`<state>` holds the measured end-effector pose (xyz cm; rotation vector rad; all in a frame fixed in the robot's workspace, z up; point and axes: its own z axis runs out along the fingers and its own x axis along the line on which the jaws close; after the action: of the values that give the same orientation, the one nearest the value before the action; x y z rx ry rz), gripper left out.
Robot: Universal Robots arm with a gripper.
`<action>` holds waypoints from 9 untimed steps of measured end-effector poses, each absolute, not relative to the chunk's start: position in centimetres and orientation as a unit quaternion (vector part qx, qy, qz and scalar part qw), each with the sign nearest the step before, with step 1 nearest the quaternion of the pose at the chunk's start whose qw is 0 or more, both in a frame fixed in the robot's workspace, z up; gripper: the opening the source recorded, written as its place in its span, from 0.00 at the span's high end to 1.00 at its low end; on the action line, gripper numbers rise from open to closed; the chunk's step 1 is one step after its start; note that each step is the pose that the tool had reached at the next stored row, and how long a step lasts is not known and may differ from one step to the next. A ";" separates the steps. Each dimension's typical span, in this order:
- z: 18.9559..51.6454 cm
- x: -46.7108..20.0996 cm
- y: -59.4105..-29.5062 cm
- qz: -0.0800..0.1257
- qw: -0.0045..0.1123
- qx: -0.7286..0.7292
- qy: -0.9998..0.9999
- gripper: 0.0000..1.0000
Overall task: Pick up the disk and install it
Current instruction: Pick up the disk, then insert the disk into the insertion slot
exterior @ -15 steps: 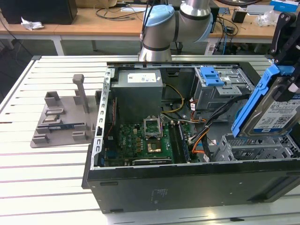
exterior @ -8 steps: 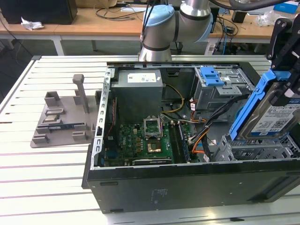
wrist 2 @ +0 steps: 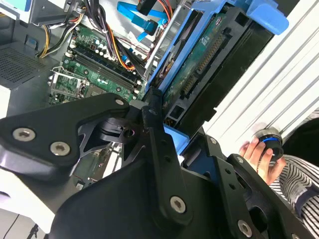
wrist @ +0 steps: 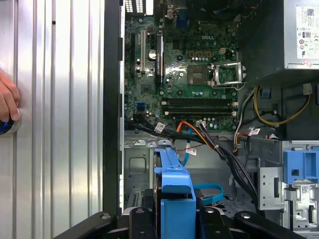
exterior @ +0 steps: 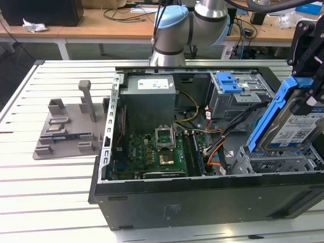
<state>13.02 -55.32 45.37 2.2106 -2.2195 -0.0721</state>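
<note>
The disk (exterior: 296, 129), a silver drive with a white-and-blue label in a blue carrier bracket, hangs tilted over the metal drive cage (exterior: 276, 162). The cage is at the front corner of the open computer case, at the exterior view's right. My gripper (exterior: 308, 101) is shut on the disk from above. In the second wrist view the disk's green circuit-board underside (wrist 2: 207, 67) runs away from the black fingers (wrist 2: 152, 117) clamped on its end. The first wrist view shows the disk (wrist: 174, 191) edge-on above the cage floor (wrist: 139, 164).
Inside the case lie the motherboard (exterior: 152, 152), a grey power supply (exterior: 149, 96), a blue latch (exterior: 228, 81) and orange and black cables (exterior: 217, 152) beside the cage. A grey fixture (exterior: 66, 126) stands on the slatted table. A person's hand (wrist 2: 254, 154) rests on a round knob beside the case.
</note>
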 end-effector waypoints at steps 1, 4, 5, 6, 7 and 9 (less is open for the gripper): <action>45.4 13.0 -55.3 -0.023 0.004 0.705 -0.708 0.63; 45.4 13.0 -55.3 -0.023 0.004 0.706 -0.708 0.63; 45.3 13.0 -55.3 -0.023 0.004 0.706 -0.708 0.63; 45.2 13.0 -55.3 -0.023 0.004 0.706 -0.708 0.63; 45.2 13.0 -55.3 -0.023 0.004 0.706 -0.708 0.63; 45.0 13.0 -55.3 -0.023 0.004 0.706 -0.708 0.63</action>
<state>13.02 -55.31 45.00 2.2108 -2.2193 -0.0722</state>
